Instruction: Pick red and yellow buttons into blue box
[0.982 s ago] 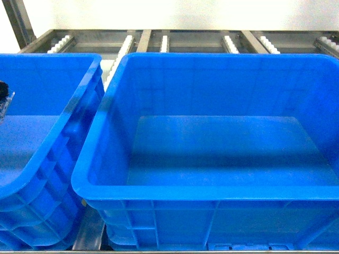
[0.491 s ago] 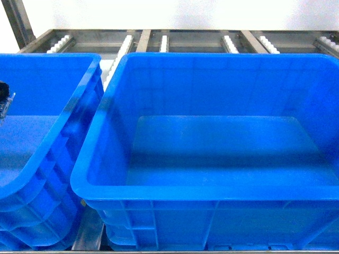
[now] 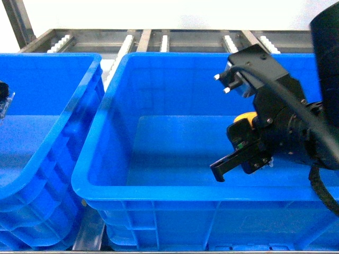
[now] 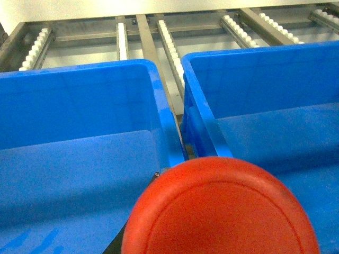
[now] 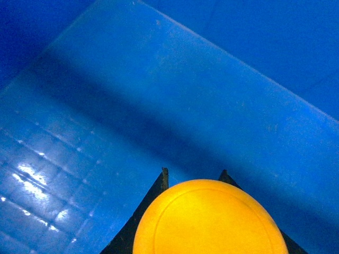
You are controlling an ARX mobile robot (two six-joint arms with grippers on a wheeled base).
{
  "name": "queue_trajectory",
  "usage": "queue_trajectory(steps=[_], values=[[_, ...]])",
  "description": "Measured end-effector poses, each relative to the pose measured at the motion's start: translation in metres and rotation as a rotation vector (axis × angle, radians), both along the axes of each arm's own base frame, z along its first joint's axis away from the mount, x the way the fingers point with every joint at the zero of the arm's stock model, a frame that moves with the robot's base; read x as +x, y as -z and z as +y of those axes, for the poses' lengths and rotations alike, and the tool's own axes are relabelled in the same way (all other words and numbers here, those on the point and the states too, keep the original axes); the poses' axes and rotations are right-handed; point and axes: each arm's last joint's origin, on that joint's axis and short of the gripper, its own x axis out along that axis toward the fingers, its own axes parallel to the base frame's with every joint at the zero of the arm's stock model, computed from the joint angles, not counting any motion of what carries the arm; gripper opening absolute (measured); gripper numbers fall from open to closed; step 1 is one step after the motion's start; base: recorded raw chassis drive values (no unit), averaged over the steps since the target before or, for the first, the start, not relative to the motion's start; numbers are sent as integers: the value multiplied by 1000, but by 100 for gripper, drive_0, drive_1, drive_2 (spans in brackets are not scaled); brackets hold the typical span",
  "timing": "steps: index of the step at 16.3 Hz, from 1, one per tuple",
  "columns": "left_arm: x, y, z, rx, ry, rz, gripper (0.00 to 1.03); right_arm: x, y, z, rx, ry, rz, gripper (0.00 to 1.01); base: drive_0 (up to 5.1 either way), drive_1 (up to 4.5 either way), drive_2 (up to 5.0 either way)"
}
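Yellow button [image 3: 244,118] hanging inside the blue box [image 3: 212,190], toward 3 o'clock of the head view, clear of the floor and pinched in the jaws of the right gripper [image 3: 249,153]; filling the 6 o'clock edge of the right wrist view as an orange-yellow cap [image 5: 209,219] with two dark jaw tips showing just above it, over the box's smooth inner wall and gridded floor. Red button [image 4: 220,209] crowding the 6 o'clock edge of the left wrist view, hovering over the seam between the blue box at 3 o'clock and a second blue crate [image 4: 79,100] at 9 o'clock; left gripper's jaws lying hidden under the cap, so cannot tell how they are standing. Steel roller rack [image 3: 159,39] running behind both containers at 12 o'clock
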Motion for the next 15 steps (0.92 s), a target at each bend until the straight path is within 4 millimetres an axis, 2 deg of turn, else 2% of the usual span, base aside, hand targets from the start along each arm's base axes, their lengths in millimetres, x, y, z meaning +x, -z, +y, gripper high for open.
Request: queue_trajectory(steps=[2,6,9,12,15], values=[[0,0,0,0,0,0,24,9,10,2,-33,-4,37,24,0,0,0],[0,0,0,0,0,0,24,16,10,-6,-21,16,26,66,0,0,0],[0,0,0,0,0,0,24,8,-6,-24,23,40,-45,99,0,0,0],[0,0,0,0,0,0,24,-16,-44,-65,90,77,-194,98,0,0,0],[0,0,0,0,0,0,24,-70,-79,-114,196,122,-326,98,0,0,0]])
